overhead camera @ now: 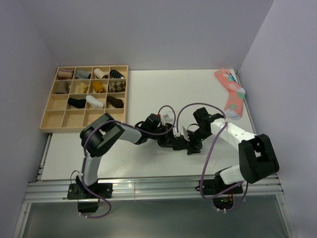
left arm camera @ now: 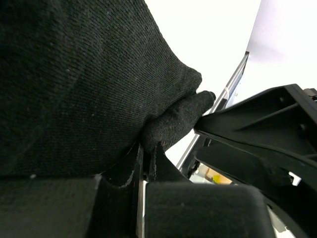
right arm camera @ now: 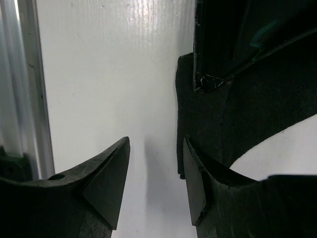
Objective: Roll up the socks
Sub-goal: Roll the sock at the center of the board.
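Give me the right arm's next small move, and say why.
Probably shift the right gripper sideways toward the black sock until the sock's edge sits between its fingers, ready to close. Its jaws stand open over bare table, with the sock just outside one finger, while the left gripper is shut on the fabric.

Bright, even overhead light, white table [overhead camera: 148,99] near overexposed, soft faint shadows beneath the arms [overhead camera: 130,133], streaked glare on the tabletop in right wrist view, right gripper [right arm camera: 154,148] dark and soft-edged, black sock [left arm camera: 74,74] knit sharp, underexposed.
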Tool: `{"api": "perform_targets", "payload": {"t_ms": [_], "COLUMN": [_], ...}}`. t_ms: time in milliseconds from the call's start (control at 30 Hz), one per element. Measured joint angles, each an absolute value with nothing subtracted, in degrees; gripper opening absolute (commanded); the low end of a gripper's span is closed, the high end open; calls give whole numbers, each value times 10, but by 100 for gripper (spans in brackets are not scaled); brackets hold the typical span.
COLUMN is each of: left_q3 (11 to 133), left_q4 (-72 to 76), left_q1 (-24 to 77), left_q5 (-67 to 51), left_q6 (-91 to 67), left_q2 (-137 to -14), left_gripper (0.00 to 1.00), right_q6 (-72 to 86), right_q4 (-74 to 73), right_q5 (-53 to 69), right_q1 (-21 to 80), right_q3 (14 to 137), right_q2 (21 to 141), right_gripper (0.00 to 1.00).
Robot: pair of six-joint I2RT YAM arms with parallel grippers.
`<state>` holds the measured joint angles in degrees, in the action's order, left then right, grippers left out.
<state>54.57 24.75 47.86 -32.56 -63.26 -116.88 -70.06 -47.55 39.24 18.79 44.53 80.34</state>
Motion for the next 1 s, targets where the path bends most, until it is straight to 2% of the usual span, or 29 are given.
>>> {"api": "perform_targets", "payload": {"t_ms": [300,1000], "left_q3": [556,562], "left_q4": [241,239], "left_q1": [470,462], "left_q5": [-352,-380], "left_q6": [-641,-637], "left_q2": [-1180,-1190], "left_gripper": [0,0], "right_q6": [-687,-683], "right_q4": [-415,-347], "right_q5": [346,298], "right_q1": [224,230], "right_q3": [419,409], "right_q2": [790,743], "right_gripper": [52,55]}}
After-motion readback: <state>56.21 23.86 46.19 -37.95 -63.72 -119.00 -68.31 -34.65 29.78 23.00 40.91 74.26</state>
